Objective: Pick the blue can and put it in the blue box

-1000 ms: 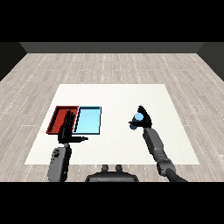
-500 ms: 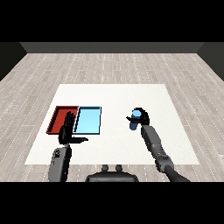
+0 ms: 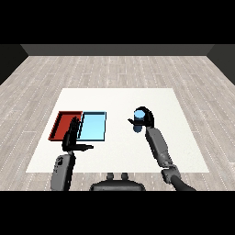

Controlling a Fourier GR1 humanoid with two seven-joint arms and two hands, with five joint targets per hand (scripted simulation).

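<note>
A white surface sits on a pale grey plank floor, with dark walls closing the room at the far side. Toward the surface's left, a red tray and a light blue tray lie side by side, touching along their long edges. The right hand is right of centre, its fingers curled round the blue can, whose lower part shows below the hand; whether the can touches the surface or is just above it cannot be told. Compared with half a second ago the right hand and can are a little further left and farther away, and a second ago the fingers were more spread around the can than they are here. The left hand has stayed where it was, held upright at the near edge of the red tray with fingers straight and thumb out to the side, holding nothing. Between the can and the light blue tray lies a bare stretch of white surface; the can is well apart from that tray, and the surface's right and far margins are also bare.
</note>
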